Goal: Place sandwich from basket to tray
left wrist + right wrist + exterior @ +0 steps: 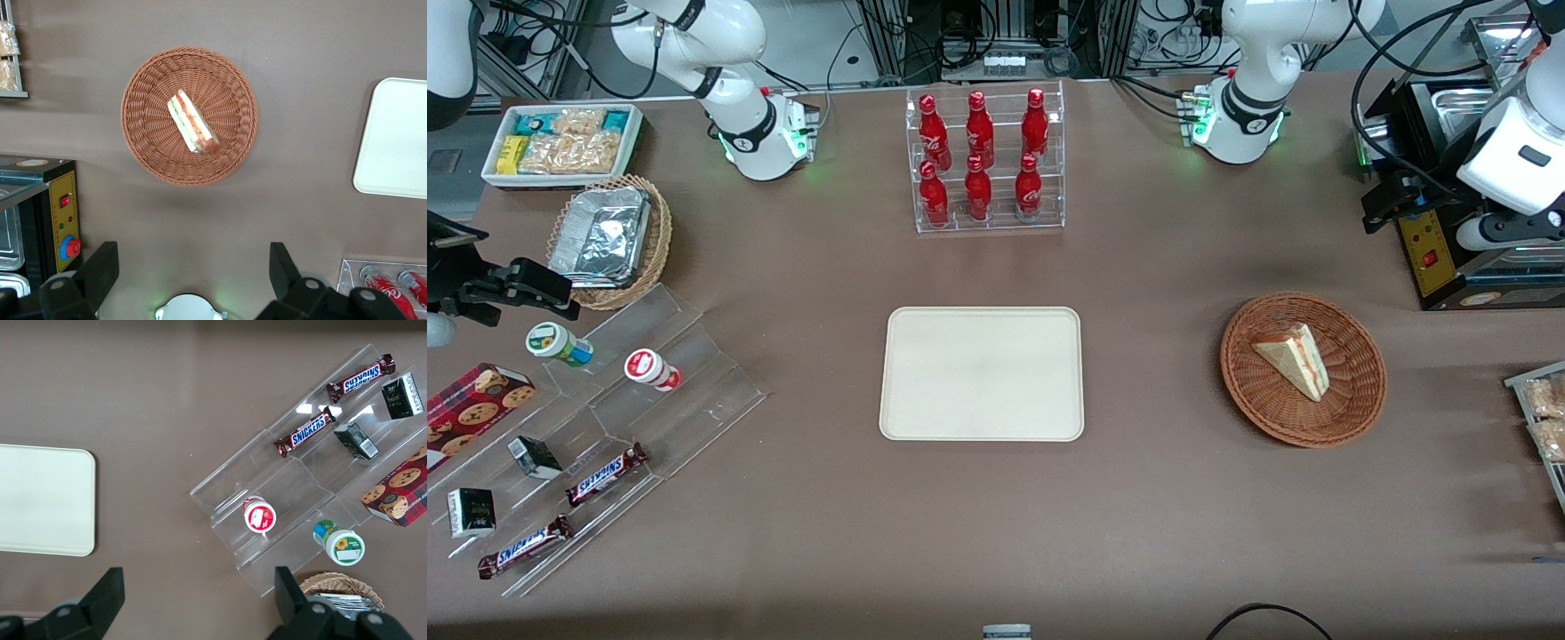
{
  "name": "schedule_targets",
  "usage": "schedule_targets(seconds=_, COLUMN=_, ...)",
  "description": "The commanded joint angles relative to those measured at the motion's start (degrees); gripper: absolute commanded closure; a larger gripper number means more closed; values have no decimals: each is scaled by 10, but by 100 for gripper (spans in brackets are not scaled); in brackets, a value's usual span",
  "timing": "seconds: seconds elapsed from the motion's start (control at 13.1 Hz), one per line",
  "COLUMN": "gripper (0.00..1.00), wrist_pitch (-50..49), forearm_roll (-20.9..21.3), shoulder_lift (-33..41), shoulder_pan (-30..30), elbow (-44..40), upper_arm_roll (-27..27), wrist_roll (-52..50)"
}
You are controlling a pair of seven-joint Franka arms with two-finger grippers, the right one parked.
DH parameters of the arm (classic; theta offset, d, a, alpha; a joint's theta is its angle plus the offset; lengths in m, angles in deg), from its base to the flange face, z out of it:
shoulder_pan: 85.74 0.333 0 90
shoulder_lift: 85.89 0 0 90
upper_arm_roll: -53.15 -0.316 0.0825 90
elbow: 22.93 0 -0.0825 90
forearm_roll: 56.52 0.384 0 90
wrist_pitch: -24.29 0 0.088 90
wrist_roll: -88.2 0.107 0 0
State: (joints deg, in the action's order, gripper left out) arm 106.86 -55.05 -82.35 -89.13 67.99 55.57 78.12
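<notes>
The smooth, cream rectangular tray (pixel 982 373), with rounded corners and a low rim, lies flat on the brown cloth-covered table (pixel 1138 533), near its middle. Toward the working arm's end of the table from the tray sits the round, shallow, reddish-brown woven wicker basket (pixel 1352 391), and in it lies the triangular sandwich (pixel 1294 358), pale bread with a red and green filling stripe. The gripper (pixel 190 263) hangs high above the table near the basket, its dark fingers (pixel 100 270) spread wide apart, holding nothing. Farther from the camera than the tray stands a clear tiered rack of glossy red bottles (pixel 983 160).
</notes>
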Motion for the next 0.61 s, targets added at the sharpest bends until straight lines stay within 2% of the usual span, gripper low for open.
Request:
schedule_targets(seconds=0.0, gripper=0, wrist_pitch=7, forearm_roll=11, shoulder_lift=2, shoulder_pan=-7, elbow=-2, upper_arm_roll=-2, wrist_roll=8)
schedule_targets(seconds=0.53, gripper=0, wrist_pitch=28, forearm_roll=7, shoulder_lift=-9, shoulder_pan=1, elbow=4, upper_arm_roll=-15, wrist_roll=9)
